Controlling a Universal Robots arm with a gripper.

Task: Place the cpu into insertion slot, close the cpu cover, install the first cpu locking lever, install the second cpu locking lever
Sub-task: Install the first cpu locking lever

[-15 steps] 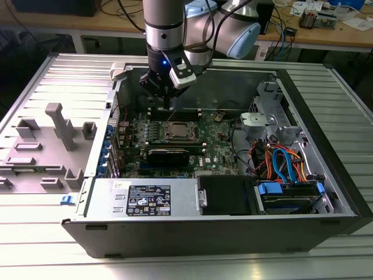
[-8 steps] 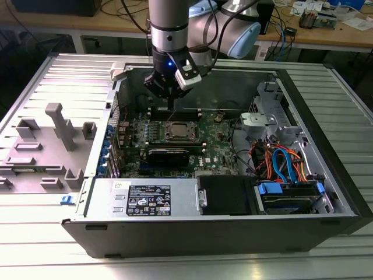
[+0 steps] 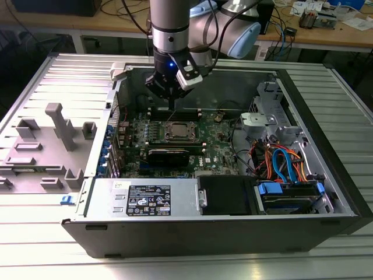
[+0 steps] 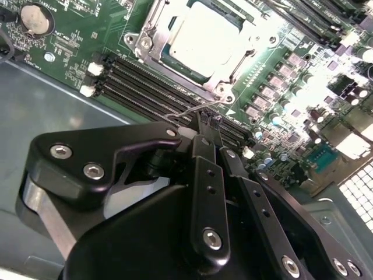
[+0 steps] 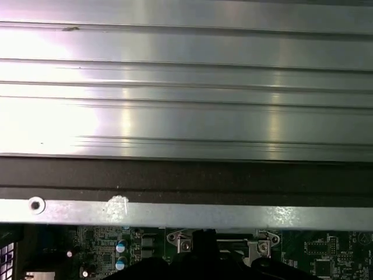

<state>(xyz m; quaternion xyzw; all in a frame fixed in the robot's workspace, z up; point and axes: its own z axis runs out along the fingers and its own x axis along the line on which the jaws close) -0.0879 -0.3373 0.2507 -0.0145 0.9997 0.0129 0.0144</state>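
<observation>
The cpu [image 4: 204, 38] lies flat in the insertion slot [image 4: 141, 42] on the green board, its silver top showing through the window of the cpu cover [image 4: 217, 80], which lies down over it. In the exterior view the cpu [image 3: 177, 132] sits mid-board inside the open case. My gripper [image 4: 207, 121] hangs just beside the socket, its two black fingers [image 4: 201, 151] drawn together. The tips meet a thin wire locking lever [image 4: 182, 112] that sticks out over the memory slots. Whether the lever is pinched between them I cannot tell. The gripper [image 3: 173, 109] stands above the socket's far edge.
Long black memory slots [image 4: 145, 81] run beside the socket. A coin battery [image 4: 36, 18] sits on the board. The case wall [image 5: 186, 175] is close behind the gripper. A power supply [image 3: 145, 198], coloured cables [image 3: 280, 160] and a grey fixture plate [image 3: 41, 157] surround the work area.
</observation>
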